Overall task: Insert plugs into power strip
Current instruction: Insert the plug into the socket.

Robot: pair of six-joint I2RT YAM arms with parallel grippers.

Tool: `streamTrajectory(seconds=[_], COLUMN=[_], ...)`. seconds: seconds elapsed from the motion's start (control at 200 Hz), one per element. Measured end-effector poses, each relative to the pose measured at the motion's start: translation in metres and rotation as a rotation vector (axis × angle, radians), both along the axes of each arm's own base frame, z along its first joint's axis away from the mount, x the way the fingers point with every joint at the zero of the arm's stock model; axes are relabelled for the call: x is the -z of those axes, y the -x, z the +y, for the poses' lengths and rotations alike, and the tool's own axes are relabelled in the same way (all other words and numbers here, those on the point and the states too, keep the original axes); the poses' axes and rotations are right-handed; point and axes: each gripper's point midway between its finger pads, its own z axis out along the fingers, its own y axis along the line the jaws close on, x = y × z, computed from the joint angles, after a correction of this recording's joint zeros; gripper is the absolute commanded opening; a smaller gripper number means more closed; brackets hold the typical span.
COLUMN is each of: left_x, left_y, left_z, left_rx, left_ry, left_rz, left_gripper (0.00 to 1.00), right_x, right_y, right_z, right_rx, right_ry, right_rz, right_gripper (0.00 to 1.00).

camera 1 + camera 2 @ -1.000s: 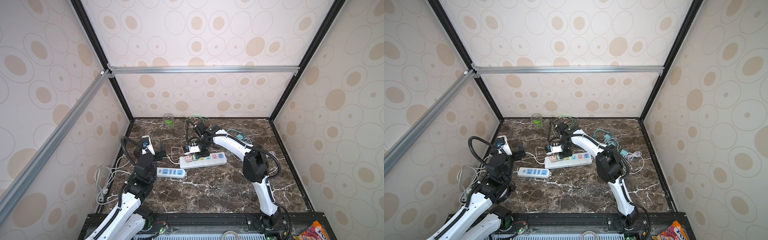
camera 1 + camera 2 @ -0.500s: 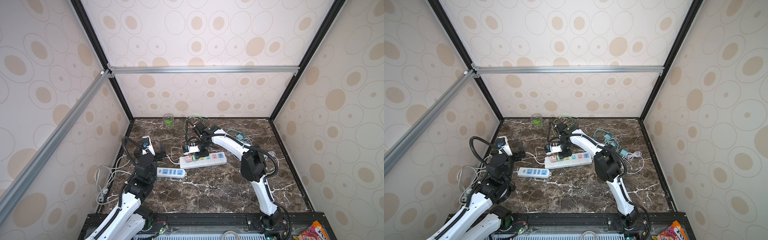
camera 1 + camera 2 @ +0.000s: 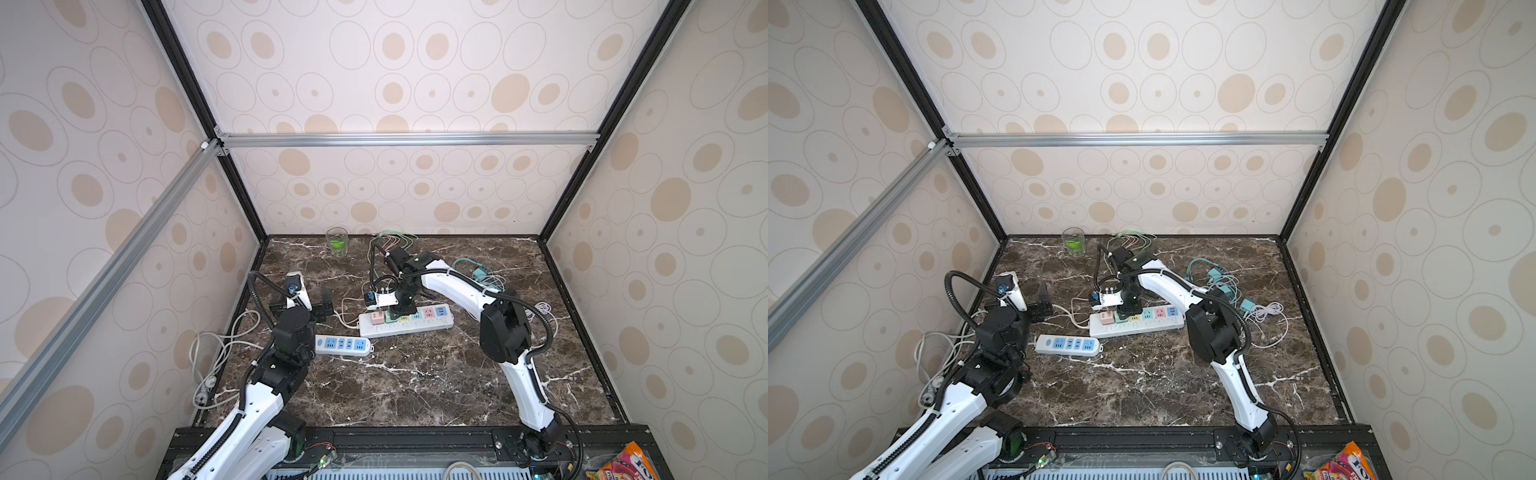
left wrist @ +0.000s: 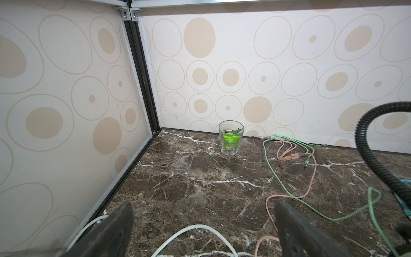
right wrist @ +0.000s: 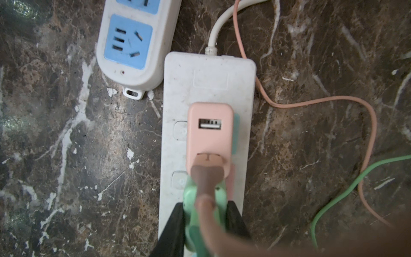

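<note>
My right elbow (image 3: 505,332) has shifted slightly. My right gripper (image 5: 205,207) clamps the mint green plug (image 5: 191,195) at the power strip (image 5: 209,75), touching the pink plug (image 5: 210,133); my left gripper (image 4: 203,213) gapes wide over brown marble (image 3: 415,386), circle-patterned walls (image 3: 415,83) around.

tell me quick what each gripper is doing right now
Left gripper: open, holding nothing.
Right gripper: closed on the mint green plug, at the power strip beside the pink plug.
</note>
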Motion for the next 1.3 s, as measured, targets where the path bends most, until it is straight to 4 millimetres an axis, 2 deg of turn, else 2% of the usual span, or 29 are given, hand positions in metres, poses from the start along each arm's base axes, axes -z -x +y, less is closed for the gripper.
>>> streamTrajectory(seconds=[0.28,0.535,0.6,0.76,0.935,1.07,1.09,1.12,1.3], left_x=[0.003,0.019,0.021,0.021,0.022,0.026,0.026,0.028,0.032], left_y=[-0.002,-0.01,-0.01,-0.011,-0.011,-0.013,-0.013,-0.014,-0.019], left_z=[-0.001,-0.008,-0.009,-0.01,-0.012,-0.014,-0.014,-0.014,-0.017], left_rx=[0.002,0.024,0.028,0.035,0.048,0.051,0.051,0.051,0.05], left_ry=[-0.004,-0.021,-0.022,-0.02,-0.016,-0.013,-0.013,-0.012,-0.006], left_rz=[0.011,0.064,0.069,0.07,0.071,0.082,0.084,0.089,0.109], left_gripper=[0.98,0.98,0.98,0.98,0.99,0.98,0.98,0.98,0.99], right_x=[0.001,0.0,0.0,-0.001,0.007,0.009,0.009,0.007,-0.004], right_y=[-0.002,-0.001,-0.001,-0.001,0.008,0.025,0.028,0.031,0.043], right_z=[0.0,-0.002,-0.002,-0.002,-0.007,-0.021,-0.024,-0.027,-0.045], right_rx=[0.066,0.161,0.184,0.233,0.242,0.214,0.214,0.211,0.196], right_ry=[0.038,0.07,0.073,0.076,0.084,0.099,0.1,0.101,0.099], right_rz=[-0.003,-0.014,-0.016,-0.006,0.043,0.077,0.082,0.087,0.092], right_gripper=[0.0,0.02,0.1,0.47,0.68,0.83,0.88,1.0,1.0])
